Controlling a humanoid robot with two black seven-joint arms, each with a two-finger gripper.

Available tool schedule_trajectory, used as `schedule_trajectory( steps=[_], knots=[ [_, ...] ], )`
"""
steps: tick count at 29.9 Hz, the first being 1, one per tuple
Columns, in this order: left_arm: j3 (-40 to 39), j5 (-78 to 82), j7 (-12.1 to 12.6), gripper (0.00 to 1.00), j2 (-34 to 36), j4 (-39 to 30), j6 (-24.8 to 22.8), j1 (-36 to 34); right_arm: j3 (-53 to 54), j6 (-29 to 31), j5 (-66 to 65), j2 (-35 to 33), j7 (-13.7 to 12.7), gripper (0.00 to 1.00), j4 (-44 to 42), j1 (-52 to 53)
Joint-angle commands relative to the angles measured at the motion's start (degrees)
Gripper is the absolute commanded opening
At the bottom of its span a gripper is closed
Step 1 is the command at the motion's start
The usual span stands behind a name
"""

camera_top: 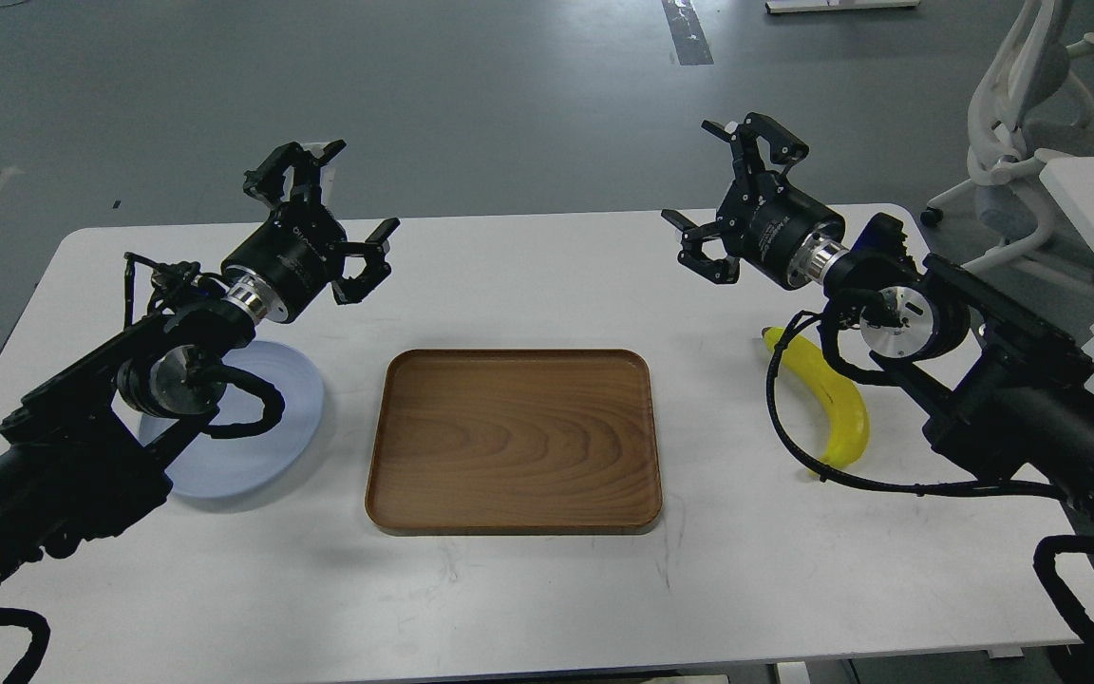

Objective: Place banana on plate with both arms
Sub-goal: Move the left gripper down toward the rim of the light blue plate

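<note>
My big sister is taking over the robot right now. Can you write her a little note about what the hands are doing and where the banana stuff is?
Left gripper: open, empty, raised above the table behind the plate.
Right gripper: open, empty, raised behind the banana.
Banana lies on the table at the right, partly under the right arm.
Plate sits at the left, partly hidden by the left arm; a wooden tray lies between them.
Done: nothing yet.
Left: pick up the banana and get it onto the plate.
</note>
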Motion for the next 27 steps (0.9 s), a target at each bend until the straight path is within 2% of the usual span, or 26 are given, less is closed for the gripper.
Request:
schedule_trajectory(
  steps=[1,5,9,13,20,23,27],
  knots=[
    [0.0,0.0,0.0,0.98,0.0,0.0,0.0,0.0,0.3,-0.1,0.3,0.3,-0.1,1.00,-0.1,0.1],
    [-0.3,-0.1,0.0,0.98,0.2,0.0,-0.2,0.0,0.1,-0.1,0.4,0.3,-2.2,1.00,0.0,0.2],
    [-0.4,-0.2,0.0,0.98,0.3,-0.1,-0.5,0.0,0.1,-0.1,0.4,0.3,-2.5,1.00,0.0,0.9],
    [-0.6,-0.3,-0.1,0.98,0.4,-0.1,-0.6,0.0,0.0,-0.1,0.4,0.5,-4.0,1.00,-0.1,1.0],
    [-2.2,-0.3,0.0,0.98,0.5,-0.3,-0.8,0.4,-0.1,-0.2,0.3,1.2,-4.1,1.00,-0.3,1.0],
    [-2.6,-0.6,-0.2,0.98,0.7,-0.2,-2.7,0.7,-0.1,-0.3,0.4,1.2,-4.1,1.00,-0.4,1.0],
    [-5.9,-0.9,0.0,0.98,0.8,-0.4,-3.2,2.2,-0.1,-0.3,0.4,1.2,-4.0,1.00,-0.4,1.0]
  ],
)
